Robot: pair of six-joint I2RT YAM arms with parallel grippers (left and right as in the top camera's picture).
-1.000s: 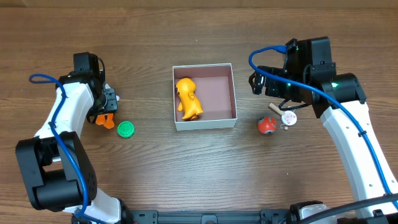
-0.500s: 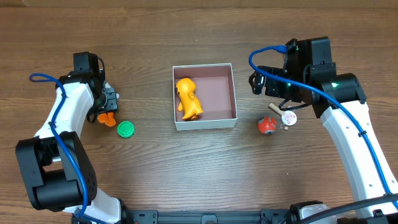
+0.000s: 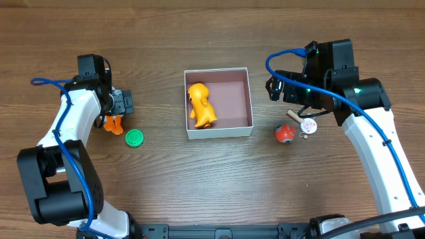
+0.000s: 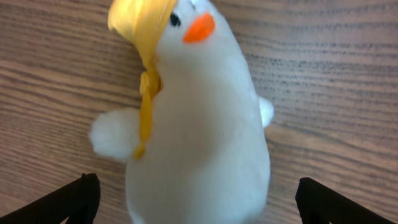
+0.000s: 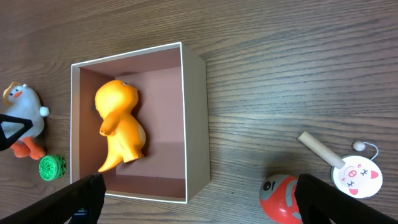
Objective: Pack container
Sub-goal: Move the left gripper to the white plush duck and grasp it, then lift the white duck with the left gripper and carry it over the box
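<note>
- The container [image 3: 219,131] was a small, square, shallow box with thin white outer walls and a dull maroon-brown floor and inner walls.
- It sat flat on the wooden table with its open top facing up, near the middle between the two arms and turned very slightly off square to the table edge.
- There was no lid on it.
- The right wrist view showed the same box [image 5: 196,130] from above, its white near wall standing upright.
- One orange toy [image 3: 201,104] lay inside against the left wall. The right half of the floor was bare.
</note>
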